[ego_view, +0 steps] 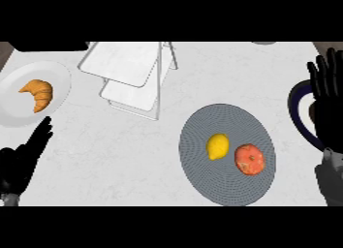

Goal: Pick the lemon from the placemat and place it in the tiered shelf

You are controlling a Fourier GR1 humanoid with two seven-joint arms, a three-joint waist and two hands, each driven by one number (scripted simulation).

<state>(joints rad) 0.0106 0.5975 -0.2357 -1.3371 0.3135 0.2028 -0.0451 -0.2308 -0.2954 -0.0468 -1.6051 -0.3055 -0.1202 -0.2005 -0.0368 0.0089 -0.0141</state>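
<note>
Partly hidden behind the right robot hand (330,97), right of the placemat (221,121): a dark-rimmed plate (297,114). Held upright there, fingers straight and spread, grasping nothing. Well left of the placemat, the left robot hand (21,164), fingers straight, likewise empty. Near the placemat's middle, just beside a red fruit (249,159): the lemon (217,146), apart from both, nearer the right.

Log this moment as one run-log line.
lemon: on placemat, not yet picked | tiered shelf: no lemon in it | left hand: open | right hand: open, right edge
</note>
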